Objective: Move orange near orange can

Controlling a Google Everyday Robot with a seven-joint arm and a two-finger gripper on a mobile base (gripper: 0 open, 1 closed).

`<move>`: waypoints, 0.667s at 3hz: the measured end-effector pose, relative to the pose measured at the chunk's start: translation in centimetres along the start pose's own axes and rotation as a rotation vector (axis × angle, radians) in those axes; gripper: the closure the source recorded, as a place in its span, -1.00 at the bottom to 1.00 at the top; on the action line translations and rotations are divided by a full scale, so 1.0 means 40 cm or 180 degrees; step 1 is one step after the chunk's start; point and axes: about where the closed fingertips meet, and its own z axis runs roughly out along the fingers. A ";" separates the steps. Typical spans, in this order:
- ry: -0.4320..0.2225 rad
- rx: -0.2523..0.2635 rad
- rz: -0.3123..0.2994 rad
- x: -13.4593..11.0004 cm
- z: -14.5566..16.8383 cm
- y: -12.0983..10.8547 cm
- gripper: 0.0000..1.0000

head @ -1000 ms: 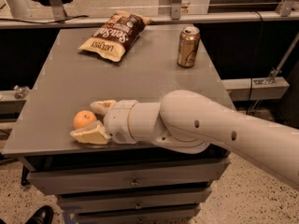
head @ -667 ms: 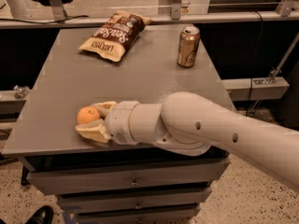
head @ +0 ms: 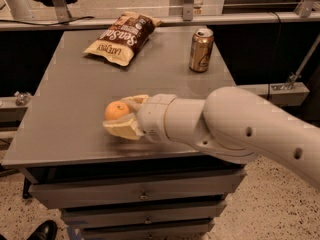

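The orange (head: 116, 110) is a small round fruit held between the two cream fingers of my gripper (head: 121, 116), just above the front left part of the grey table (head: 75, 99). The gripper is shut on it, one finger (head: 135, 100) behind and one finger (head: 120, 129) in front. The orange can (head: 201, 50) stands upright near the table's back right, well away from the gripper. My thick white arm (head: 225, 124) reaches in from the right.
A brown-and-cream chip bag (head: 121, 36) lies at the back left of the table. Drawers (head: 142, 196) sit under the table's front edge. A metal rail (head: 160, 21) runs behind the table. A dark shoe (head: 40, 231) is on the floor at bottom left.
My gripper has carried the orange to the right and slightly away from the front edge. The can and the bag have not moved.
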 end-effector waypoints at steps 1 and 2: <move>0.0048 0.0464 -0.0134 -0.061 -0.166 -0.112 1.00; 0.0048 0.0457 -0.0134 -0.061 -0.164 -0.109 1.00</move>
